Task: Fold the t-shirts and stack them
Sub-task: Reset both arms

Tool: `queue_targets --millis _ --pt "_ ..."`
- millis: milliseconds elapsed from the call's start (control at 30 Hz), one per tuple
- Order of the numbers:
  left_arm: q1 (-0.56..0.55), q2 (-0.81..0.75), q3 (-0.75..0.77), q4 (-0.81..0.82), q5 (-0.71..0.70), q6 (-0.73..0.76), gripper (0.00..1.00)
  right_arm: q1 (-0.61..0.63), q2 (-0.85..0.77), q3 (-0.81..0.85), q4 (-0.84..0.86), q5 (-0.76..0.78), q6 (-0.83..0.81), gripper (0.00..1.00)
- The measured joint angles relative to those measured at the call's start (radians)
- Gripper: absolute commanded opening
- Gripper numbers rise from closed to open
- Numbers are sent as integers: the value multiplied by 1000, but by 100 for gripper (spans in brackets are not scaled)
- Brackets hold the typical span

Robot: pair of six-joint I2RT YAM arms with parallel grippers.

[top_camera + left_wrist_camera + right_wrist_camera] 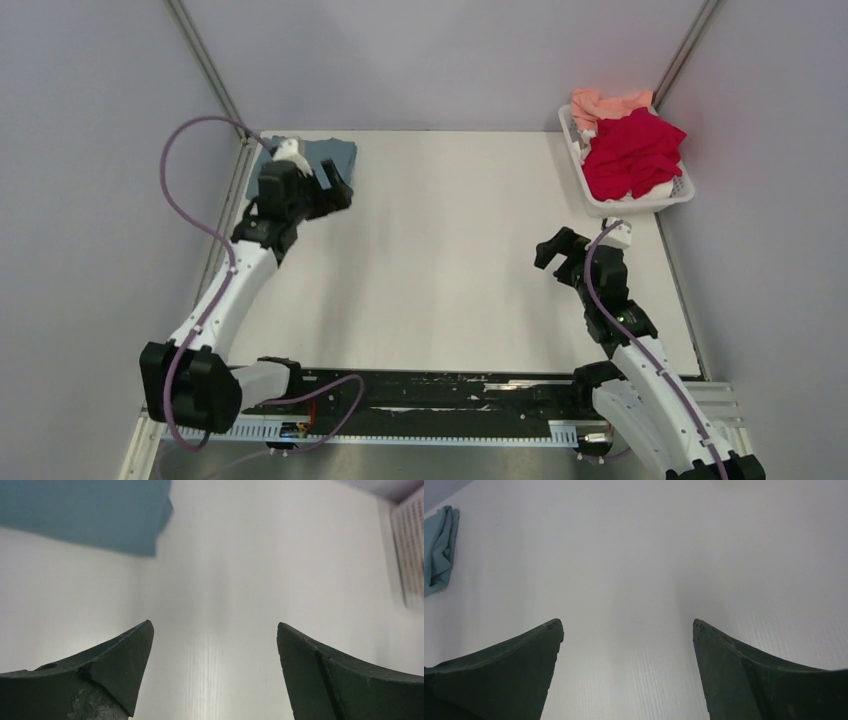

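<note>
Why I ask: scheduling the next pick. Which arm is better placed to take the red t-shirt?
Right, probably: the right gripper, open, is near the basket; the left gripper is far across, by the teal t-shirt.

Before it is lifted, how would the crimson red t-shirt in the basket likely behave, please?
Probably floppy: the crimson red t-shirt lies in loose folds. Heaped above the rim of the white slotted basket, touching the salmon-pink t-shirt, it may drag that along.

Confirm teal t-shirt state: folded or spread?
Folded. The teal t-shirt lies as a compact rectangle at the far left corner of the table; the right wrist view shows layered edges.
</note>
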Motion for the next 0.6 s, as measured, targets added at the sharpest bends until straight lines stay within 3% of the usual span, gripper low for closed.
queue_targets --millis 133,300,500,600 --pt "-201 -174 -346 75 -36 -37 100 0 -59 -40 -4 11 27 100" --pt "-262 -367 -632 79 -84 -89 100 0 -143 -97 -14 13 34 100" --pt "-267 -722 -801 122 -117 -117 100 0 -289 -145 -26 12 39 100" --pt "-267 -806 -819 143 -124 -119 100 0 -372 -164 -26 11 40 100"
